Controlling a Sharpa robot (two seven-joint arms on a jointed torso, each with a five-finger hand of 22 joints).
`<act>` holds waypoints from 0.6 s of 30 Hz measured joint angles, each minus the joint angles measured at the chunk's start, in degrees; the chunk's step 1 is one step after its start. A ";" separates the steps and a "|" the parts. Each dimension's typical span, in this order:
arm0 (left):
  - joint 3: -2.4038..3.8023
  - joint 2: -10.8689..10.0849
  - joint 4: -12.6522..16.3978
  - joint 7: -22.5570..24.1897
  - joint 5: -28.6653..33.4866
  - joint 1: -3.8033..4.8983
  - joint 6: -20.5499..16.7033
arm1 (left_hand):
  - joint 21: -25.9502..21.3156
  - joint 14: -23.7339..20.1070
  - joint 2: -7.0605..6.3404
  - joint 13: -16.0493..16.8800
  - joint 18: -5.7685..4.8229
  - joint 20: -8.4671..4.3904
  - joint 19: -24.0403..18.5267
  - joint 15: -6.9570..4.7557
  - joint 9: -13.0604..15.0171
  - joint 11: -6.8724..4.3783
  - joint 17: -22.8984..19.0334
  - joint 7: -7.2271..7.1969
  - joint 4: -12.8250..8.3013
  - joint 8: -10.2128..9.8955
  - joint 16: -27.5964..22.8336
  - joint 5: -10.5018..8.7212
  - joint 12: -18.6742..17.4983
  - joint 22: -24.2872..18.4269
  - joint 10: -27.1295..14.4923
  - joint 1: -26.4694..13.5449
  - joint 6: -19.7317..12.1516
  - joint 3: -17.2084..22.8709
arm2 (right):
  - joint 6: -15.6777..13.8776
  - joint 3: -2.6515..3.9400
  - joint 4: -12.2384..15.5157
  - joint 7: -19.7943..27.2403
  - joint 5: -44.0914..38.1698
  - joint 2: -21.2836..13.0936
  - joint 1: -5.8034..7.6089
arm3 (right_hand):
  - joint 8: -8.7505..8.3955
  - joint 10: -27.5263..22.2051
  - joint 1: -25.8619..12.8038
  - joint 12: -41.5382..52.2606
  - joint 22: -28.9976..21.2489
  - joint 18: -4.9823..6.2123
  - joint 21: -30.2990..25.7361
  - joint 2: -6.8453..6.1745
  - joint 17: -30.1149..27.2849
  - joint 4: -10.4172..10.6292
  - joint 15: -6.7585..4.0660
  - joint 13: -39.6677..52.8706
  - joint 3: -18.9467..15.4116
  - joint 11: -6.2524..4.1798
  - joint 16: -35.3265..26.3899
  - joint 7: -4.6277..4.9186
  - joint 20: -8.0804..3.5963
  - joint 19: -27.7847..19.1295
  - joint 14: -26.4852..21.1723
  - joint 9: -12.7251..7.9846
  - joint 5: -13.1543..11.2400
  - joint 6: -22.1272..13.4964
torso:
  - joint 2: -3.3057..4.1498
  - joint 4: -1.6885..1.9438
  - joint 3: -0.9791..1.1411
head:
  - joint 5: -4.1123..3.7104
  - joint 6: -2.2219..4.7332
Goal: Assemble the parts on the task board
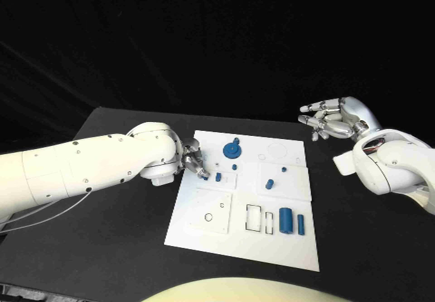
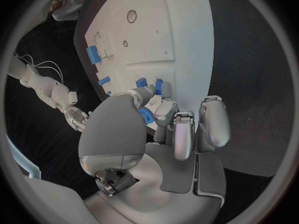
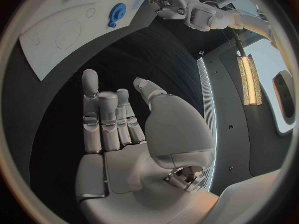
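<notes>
The white task board lies in the middle of the black table. My left hand is at its left edge, thumb and a finger pinching a small blue part just above the board. A blue gear stands near the far edge, and it shows in the right wrist view too. Several small blue pieces sit mid-board. Two blue cylinders lie near the front right beside outlined slots. My right hand hovers off the far right corner, its fingers apart and holding nothing.
Black table surrounds the board on all sides. My left forearm stretches across the table's left part. Round recesses mark the board's far right.
</notes>
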 measured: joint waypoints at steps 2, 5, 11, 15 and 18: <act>0.03 0.00 0.00 -0.05 -0.09 0.00 0.35 | 0.00 0.00 0.00 0.00 0.00 0.00 0.00 0.00 -0.03 0.00 0.00 0.00 0.00 0.00 0.00 -0.07 0.00 0.00 0.00 0.00 0.00 0.00 | 0.01 0.00 0.01 0.00 0.00 -0.01 0.00 | 0.00 0.00 0.00 0.00 0.00 0.00 0.00 0.00 0.00 0.00 0.00 0.00 0.00 0.00 0.00 0.00 0.00 0.00 0.00 0.00 0.00 0.00 | -0.01 0.00 0.00 | -0.01 -0.01; 0.06 0.02 0.03 -0.13 -0.29 0.02 0.86 | 0.00 0.00 0.01 0.00 0.00 0.00 0.00 0.00 -0.04 0.00 0.00 0.00 0.00 0.00 0.00 -0.14 0.00 0.00 0.00 0.00 -0.01 0.01 | 0.02 0.00 0.01 0.00 0.00 -0.01 0.00 | 0.00 0.00 0.00 0.00 0.00 0.00 0.00 0.00 0.00 0.00 0.00 0.00 0.00 0.00 0.00 0.00 0.00 0.00 0.00 0.00 0.00 0.00 | -0.01 0.00 0.01 | -0.01 -0.01; 0.13 0.09 0.05 -0.25 -0.63 0.03 1.81 | 0.00 0.00 0.01 0.16 0.00 0.00 0.00 0.00 -0.02 0.00 -0.01 0.01 -0.01 0.00 0.00 -0.14 0.00 -0.01 0.00 0.00 -0.01 0.01 | 0.04 0.00 0.02 0.00 0.00 0.00 0.00 | 0.00 0.00 0.00 0.00 0.00 0.00 0.00 0.00 0.00 0.00 0.00 0.00 0.00 0.00 0.00 0.00 0.00 0.00 0.00 0.00 0.00 0.00 | -0.02 0.00 0.01 | -0.02 -0.05; 0.16 0.17 0.04 -0.33 -0.84 0.04 2.14 | 0.00 0.00 0.01 0.31 0.00 -0.21 0.21 0.00 0.00 -0.08 -0.01 -0.01 -0.02 0.00 0.00 -0.14 0.00 -0.01 0.08 0.00 0.01 0.02 | 0.04 0.00 0.02 0.00 0.00 0.00 0.00 | 0.23 0.00 0.00 0.00 -0.15 0.00 -0.23 0.00 -0.24 0.00 0.00 -0.35 0.00 0.00 -0.24 -0.20 0.00 0.00 -0.42 0.00 0.00 -0.19 | -0.02 0.00 0.01 | -0.02 -0.06; 0.17 0.27 -0.04 -0.42 -0.91 0.04 2.20 | 0.00 0.00 0.01 0.33 0.00 -0.21 0.21 0.00 0.00 -0.20 -0.01 -0.12 -0.02 0.00 0.00 -0.15 0.00 -0.01 0.22 0.00 0.13 0.03 | 0.04 0.00 0.03 0.00 0.00 0.00 0.00 | 0.22 0.00 0.00 -0.29 -0.15 0.00 -0.23 0.00 -0.32 0.00 0.00 -0.44 0.00 0.00 -0.24 -0.20 0.00 0.00 -0.42 0.00 0.15 -0.19 | -0.02 -0.01 0.01 | -0.02 -0.07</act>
